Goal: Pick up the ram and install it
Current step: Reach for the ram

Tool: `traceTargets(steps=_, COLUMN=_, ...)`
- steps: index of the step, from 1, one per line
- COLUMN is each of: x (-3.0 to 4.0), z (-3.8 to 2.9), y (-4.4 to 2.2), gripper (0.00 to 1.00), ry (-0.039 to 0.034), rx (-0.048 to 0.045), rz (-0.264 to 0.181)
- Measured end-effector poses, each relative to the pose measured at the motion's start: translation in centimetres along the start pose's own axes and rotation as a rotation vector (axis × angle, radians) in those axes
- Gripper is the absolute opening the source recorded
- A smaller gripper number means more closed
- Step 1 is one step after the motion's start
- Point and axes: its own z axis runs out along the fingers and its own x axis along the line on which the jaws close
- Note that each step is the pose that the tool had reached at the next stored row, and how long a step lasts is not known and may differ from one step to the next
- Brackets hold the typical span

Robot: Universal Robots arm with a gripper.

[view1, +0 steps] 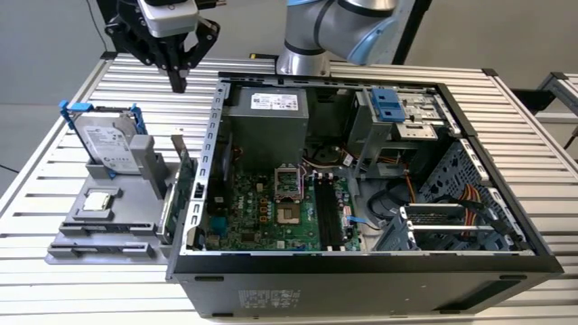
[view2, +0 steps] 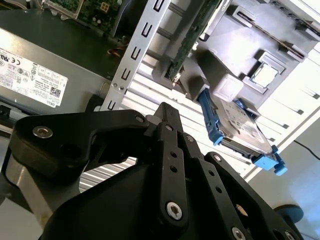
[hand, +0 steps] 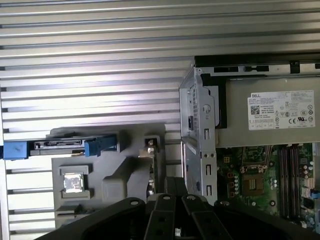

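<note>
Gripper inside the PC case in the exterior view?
No, the gripper hangs above the slatted table, outside the computer case, toward the exterior view's left.

arm (view1: 307,34): silver-grey tube segments, rounded joint housing with a light blue cap (view1: 372,39). tool (view1: 178,82): matte black, angular linkage bars tapering to narrow fingers, hung under a pale grey wrist block (view1: 170,17). second wrist view: links (view2: 75,142) are flat black plates with rounded ends, pinned by silver round-head screws (view2: 173,210); small dark pin holes along the centre bar.
</note>
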Motion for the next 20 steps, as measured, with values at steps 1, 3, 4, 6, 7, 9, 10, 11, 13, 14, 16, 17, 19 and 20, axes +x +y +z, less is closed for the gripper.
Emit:
traceTargets(steps=1, x=0.10, z=-0.01, y=-0.01, gripper=0.00, ry=0.0001, rx=0.0001, rz=0.000)
traceTargets(steps=3, x=0.27, z=-0.01, y=-0.02, gripper=0.00, ry=0.0001, rx=0.0000, rz=0.000)
traceTargets(steps=4, x=0.35, z=-0.01, y=-0.02, gripper=0.00, ry=0.0000, rx=0.0000, rz=0.000)
traceTargets(steps=6, x=0.51, z=-0.02, y=-0.04, gripper=0.00, ry=0.0001, rx=0.0000, rz=0.000)
traceTargets(steps=7, x=0.59, z=-0.01, y=-0.04, gripper=0.00, ry=0.0000, rx=0.0000, rz=0.000)
traceTargets(steps=9, x=0.74, z=-0.02, y=-0.05, gripper=0.00, ry=0.0001, rx=0.0000, rz=0.000)
traceTargets(steps=10, x=0.81, z=-0.02, y=-0.06, gripper=0.00, ry=0.0001, rx=0.0000, rz=0.000)
traceTargets(steps=11, x=0.91, z=-0.02, y=-0.06, gripper=0.00, ry=0.0001, rx=0.0000, rz=0.000)
traceTargets(steps=13, x=1.11, z=-0.03, y=-0.08, gripper=0.00, ry=0.0001, rx=0.0001, rz=0.000)
traceTargets(steps=14, x=1.21, z=-0.03, y=-0.08, gripper=0.00, ry=0.0001, rx=0.0001, rz=0.000)
traceTargets(steps=16, x=1.39, z=-0.03, y=-0.10, gripper=0.00, ry=0.0000, rx=0.0000, rz=0.000)
traceTargets(steps=17, x=1.49, z=-0.04, y=-0.10, gripper=0.00, ry=0.0000, rx=0.0000, rz=0.000)
traceTargets(steps=19, x=1.67, z=-0.04, y=-0.12, gripper=0.00, ry=0.0000, rx=0.0000, rz=0.000)
traceTargets(steps=20, x=1.76, z=-0.04, y=-0.12, gripper=0.00, ry=0.0001, rx=0.0001, rz=0.000)
